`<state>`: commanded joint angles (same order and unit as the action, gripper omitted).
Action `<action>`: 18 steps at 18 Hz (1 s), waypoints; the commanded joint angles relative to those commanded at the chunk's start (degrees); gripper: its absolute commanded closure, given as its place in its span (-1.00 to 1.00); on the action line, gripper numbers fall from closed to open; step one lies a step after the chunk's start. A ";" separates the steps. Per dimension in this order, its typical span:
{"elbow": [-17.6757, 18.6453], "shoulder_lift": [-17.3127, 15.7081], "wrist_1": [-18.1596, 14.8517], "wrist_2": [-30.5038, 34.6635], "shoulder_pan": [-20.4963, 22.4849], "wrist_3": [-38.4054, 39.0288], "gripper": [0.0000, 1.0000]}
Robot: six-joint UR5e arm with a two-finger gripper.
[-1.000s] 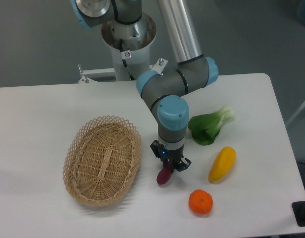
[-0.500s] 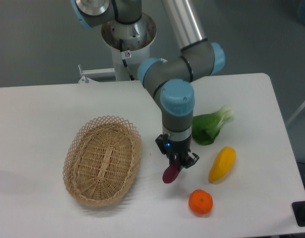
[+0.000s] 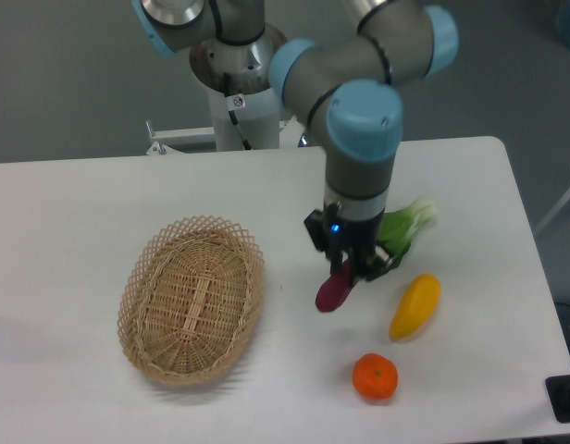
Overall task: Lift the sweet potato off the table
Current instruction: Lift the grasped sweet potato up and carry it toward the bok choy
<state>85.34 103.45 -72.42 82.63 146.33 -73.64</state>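
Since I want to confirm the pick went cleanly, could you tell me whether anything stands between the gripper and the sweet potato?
Nothing visible does. The gripper is shut on the sweet potato, which hangs from it above the table. The yellow fruit and the orange lie apart from it.

This looks like a robotics lab. A grey and light-blue jointed industrial arm (image 3: 359, 102) stands on a white cylindrical pedestal (image 3: 239, 92) bolted at the far edge of a plain white rectangular worktop with rounded corners (image 3: 81, 213). Beyond it lies bare grey floor (image 3: 72, 74), with no household furniture. The worktop carries a staged set of test items: an oval woven wicker basket (image 3: 192, 298), a leafy green vegetable (image 3: 405, 227), a yellow oblong fruit (image 3: 415, 305) and a round orange (image 3: 375, 377).
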 joint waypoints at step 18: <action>-3.87 -1.23 -7.21 -2.04 8.09 -9.15 0.34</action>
<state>81.47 102.22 -79.63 80.60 154.42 -82.79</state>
